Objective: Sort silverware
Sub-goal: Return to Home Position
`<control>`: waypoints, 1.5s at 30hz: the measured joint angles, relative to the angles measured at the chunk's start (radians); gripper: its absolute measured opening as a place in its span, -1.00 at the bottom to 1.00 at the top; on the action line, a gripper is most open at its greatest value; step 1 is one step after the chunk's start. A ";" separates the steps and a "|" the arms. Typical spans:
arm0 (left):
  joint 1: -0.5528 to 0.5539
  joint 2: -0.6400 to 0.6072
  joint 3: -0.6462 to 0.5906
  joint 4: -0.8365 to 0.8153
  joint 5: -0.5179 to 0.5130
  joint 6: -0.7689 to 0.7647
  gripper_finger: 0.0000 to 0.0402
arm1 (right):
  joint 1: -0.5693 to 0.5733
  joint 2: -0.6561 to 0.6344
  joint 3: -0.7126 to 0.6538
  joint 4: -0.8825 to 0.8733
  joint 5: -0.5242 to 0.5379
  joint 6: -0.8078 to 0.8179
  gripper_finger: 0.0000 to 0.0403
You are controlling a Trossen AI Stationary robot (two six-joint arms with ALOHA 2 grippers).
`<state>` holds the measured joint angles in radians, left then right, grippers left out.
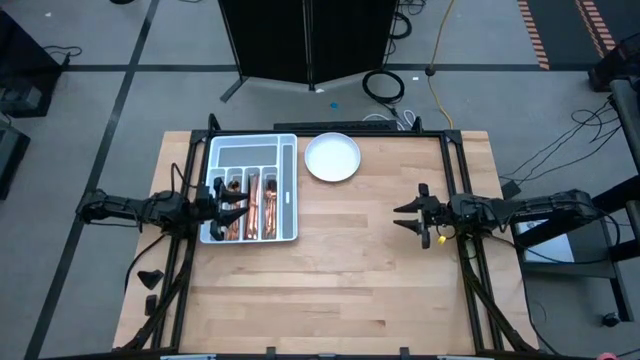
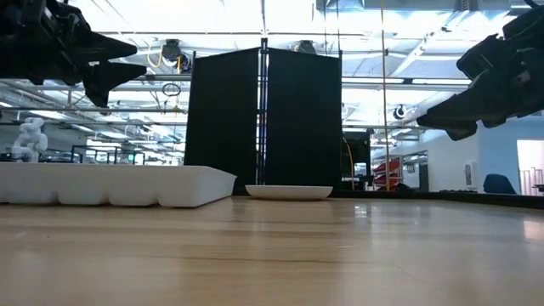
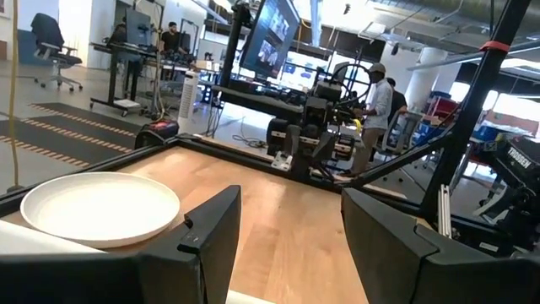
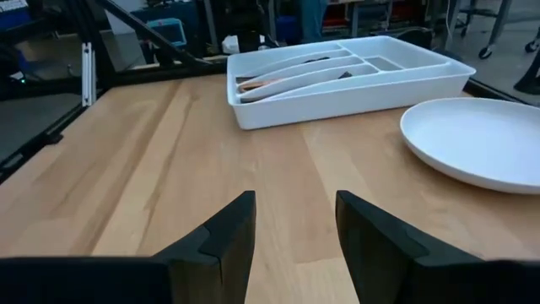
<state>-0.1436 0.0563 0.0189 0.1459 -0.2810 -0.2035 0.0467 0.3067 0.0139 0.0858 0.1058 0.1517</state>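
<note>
The copper silverware [image 1: 255, 205] lies in the long compartments of the white tray [image 1: 290, 185] at the table's far left; in the right wrist view only a few pieces [image 4: 263, 83] show inside the tray [image 4: 354, 89]. My left gripper [image 1: 235, 202] hovers open above the tray's near half, holding nothing; its fingers [image 3: 211, 241] point across the table. My right gripper [image 1: 408, 215] hangs open in the air over the table's right side, well apart from the tray, with fingers [image 4: 232, 232] aimed toward it. The white plate [image 1: 332, 157] rests on the table beside the tray.
The white plate [image 4: 481, 139] sits to the right of the tray at the far edge. Bare wood [image 1: 340, 270] stretches across the middle and near side. Black frame rails [image 1: 455, 170] run along both table sides. People stand [image 3: 380, 93] in the room beyond.
</note>
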 joint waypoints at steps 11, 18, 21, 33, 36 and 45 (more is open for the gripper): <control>0.000 0.000 0.002 -0.116 -0.069 0.002 0.00 | 0.000 -0.021 0.001 -0.052 -0.006 -0.092 -0.23; 0.000 0.000 0.002 -0.122 -0.068 0.036 0.00 | 0.000 0.006 0.001 -0.052 -0.006 -0.024 -0.23; 0.000 0.000 0.002 -0.118 -0.068 0.035 0.00 | 0.000 0.010 0.001 -0.052 -0.004 -0.010 -0.23; 0.000 0.000 0.002 -0.122 -0.089 0.028 0.00 | 0.000 0.010 0.001 -0.052 -0.003 -0.007 -0.23; 0.000 0.000 0.002 -0.122 -0.090 0.028 0.00 | 0.000 0.010 0.001 -0.053 -0.003 -0.007 -0.23; 0.000 0.000 0.002 -0.123 -0.091 0.028 0.00 | 0.000 0.010 0.001 -0.053 -0.002 -0.007 -0.23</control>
<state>-0.1436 0.0566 0.0212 0.0231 -0.3717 -0.1757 0.0467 0.3172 0.0151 0.0330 0.1036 0.1448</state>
